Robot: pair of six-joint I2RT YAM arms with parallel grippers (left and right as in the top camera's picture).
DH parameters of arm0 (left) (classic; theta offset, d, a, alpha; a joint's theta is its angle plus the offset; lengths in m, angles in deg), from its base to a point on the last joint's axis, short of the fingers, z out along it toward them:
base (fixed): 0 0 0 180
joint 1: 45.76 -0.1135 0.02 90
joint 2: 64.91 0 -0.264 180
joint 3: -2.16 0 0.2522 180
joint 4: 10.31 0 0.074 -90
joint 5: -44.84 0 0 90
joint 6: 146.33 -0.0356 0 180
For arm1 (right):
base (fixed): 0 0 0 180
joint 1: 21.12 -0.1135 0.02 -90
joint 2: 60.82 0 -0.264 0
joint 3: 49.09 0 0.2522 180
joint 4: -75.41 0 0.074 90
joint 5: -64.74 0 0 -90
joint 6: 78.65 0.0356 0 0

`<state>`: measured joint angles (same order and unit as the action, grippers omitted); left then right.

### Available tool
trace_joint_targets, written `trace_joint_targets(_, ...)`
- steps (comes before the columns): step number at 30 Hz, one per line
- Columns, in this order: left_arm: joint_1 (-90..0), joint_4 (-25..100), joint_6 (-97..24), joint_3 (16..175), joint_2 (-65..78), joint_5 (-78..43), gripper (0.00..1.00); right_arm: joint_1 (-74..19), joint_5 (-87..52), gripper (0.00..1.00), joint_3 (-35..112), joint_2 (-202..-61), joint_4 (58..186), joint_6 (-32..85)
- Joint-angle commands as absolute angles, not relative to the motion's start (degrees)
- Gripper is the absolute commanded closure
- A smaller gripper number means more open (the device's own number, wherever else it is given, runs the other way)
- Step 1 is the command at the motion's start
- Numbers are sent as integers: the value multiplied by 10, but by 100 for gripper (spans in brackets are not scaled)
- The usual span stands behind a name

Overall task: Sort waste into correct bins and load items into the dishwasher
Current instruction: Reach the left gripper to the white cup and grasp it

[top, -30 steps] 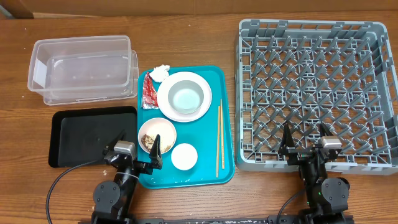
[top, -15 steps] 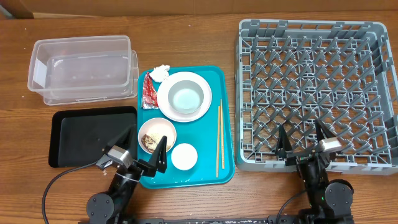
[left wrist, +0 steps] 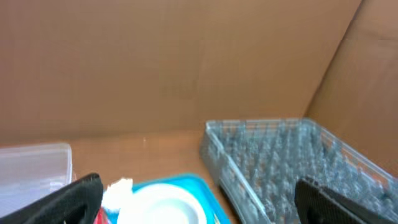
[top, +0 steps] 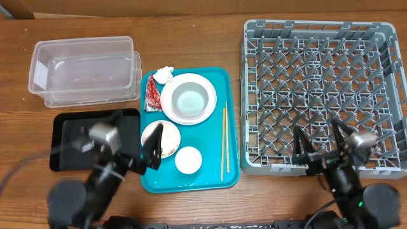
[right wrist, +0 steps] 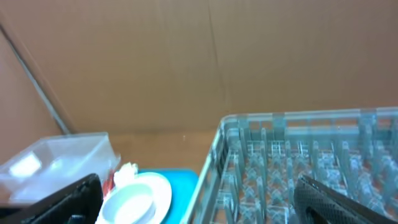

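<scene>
At the bench's left rear a tub (top: 82,70) is set, with a black tray (top: 70,143) just in front of it. The left hand (top: 136,135), blurred, is held spread and empty over the black tray's right end, and one finger is seen across the bowl (top: 166,137) of scraps. At mid-bench, a teal tray (top: 232,127) is loaded with a wrapper (top: 152,95), tissue (top: 164,74), plate (top: 169,108) carrying a white bowl (top: 189,98), cup (top: 188,159) and chopsticks (top: 224,143). The bench's right side is filled by the rack (top: 321,89). The right hand (top: 319,141) is held spread and empty over the rack's front edge.
</scene>
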<state>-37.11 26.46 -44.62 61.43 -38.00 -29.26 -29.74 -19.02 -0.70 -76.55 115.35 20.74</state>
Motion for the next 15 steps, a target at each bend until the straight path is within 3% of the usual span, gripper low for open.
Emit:
trace_joint_targets(1,-367,337,-482,744,-265,-241,0,-295,-163,0,107,-866,1226,219)
trace_joint_targets(6,-367,444,-487,882,-149,-151,0,-295,-129,0,266,-1019,1367,219)
trace_joint_targets(10,-367,450,-469,903,-106,-1,0,-295,-97,0,331,-1093,1412,219)
trace_joint_targets(15,-367,525,-469,903,-71,-11,3,-295,-26,0,336,-1124,1414,219)
